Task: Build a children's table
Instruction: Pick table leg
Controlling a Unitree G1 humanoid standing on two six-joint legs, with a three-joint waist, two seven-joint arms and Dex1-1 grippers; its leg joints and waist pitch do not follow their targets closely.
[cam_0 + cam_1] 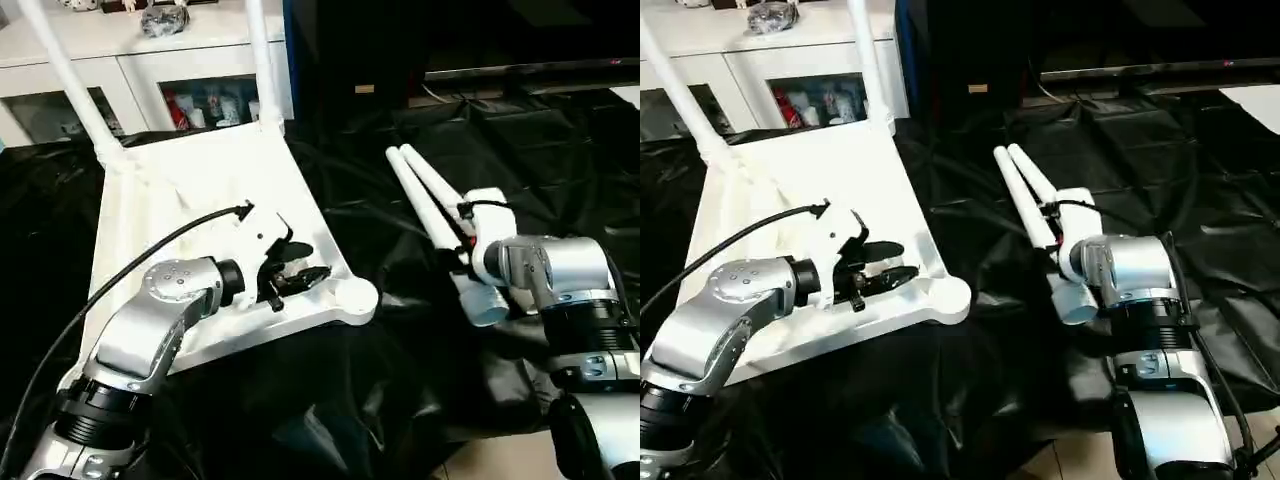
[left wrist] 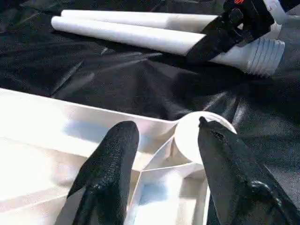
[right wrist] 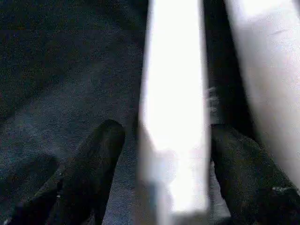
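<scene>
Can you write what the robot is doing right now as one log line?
left gripper: open over white plastic tabletop | right gripper: straddling loose white tube leg

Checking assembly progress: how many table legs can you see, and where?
4. Two legs stand in the tabletop's far corner sockets; two lie side by side on the black sheet, at the right gripper.
</scene>
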